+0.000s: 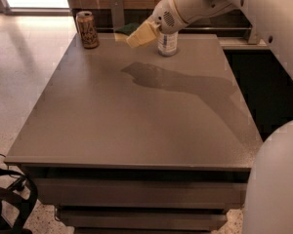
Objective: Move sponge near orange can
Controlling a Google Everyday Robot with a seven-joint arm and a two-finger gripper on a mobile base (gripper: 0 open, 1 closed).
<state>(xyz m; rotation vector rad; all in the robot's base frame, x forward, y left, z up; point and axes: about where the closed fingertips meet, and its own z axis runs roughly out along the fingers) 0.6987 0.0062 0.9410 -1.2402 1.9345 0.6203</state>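
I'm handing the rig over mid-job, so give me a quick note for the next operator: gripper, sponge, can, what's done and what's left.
Gripper: shut on the sponge, in the air over the far edge of the table.
Orange can: upright at the table's far left corner, to the left of the sponge with a gap between them.
Bottle: just right of the gripper, partly hidden by it.
Done: sponge is grasped and lifted.
Left: set it on the table beside the can, then release.

Count: one sponge [127, 29], one orange can [87, 29], one bottle [167, 43]. My one gripper [138, 36] holds at 12 o'clock over the table [136, 126].
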